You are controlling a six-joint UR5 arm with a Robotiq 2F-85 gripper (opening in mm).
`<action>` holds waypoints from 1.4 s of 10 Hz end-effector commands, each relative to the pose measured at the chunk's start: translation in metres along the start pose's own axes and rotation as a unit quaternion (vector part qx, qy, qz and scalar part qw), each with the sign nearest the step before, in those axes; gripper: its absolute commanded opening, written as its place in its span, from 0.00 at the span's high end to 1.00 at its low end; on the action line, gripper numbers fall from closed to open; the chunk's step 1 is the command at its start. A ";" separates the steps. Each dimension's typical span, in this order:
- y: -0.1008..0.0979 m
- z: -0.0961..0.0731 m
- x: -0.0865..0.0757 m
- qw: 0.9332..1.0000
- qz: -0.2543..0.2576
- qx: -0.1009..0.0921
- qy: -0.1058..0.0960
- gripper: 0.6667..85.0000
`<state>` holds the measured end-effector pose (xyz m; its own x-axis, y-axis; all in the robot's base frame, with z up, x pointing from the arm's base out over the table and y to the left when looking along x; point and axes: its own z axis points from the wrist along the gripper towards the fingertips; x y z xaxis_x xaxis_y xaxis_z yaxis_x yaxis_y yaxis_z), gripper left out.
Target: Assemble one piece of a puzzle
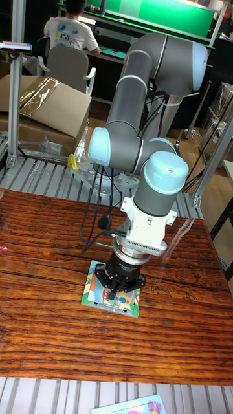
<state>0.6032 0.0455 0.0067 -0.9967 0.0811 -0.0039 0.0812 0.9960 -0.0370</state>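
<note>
A small square puzzle board [97, 294] with a colourful picture lies on the wooden table [52, 259], near its front middle. My gripper [118, 296] points straight down over the board, fingertips at or just above its surface. The black fingers [110, 288] look close together, but whether a puzzle piece sits between them is hidden by the gripper body. The arm covers the board's middle and right part.
A second colourful board or card [133, 406] lies on the metal rail surface at the bottom edge. Black cables [90, 223] hang in loops from the arm. Cardboard boxes [39, 110] and a seated person [68, 32] are in the background.
</note>
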 end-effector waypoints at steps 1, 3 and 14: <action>0.001 0.004 -0.004 1.000 0.003 -0.004 -0.006 0.99; 0.001 0.005 -0.004 1.000 0.002 -0.004 -0.007 0.99; -0.017 -0.038 0.002 1.000 -0.012 0.005 0.023 0.99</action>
<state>0.5971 0.0345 0.0300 -0.9974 0.0617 0.0370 0.0596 0.9967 -0.0558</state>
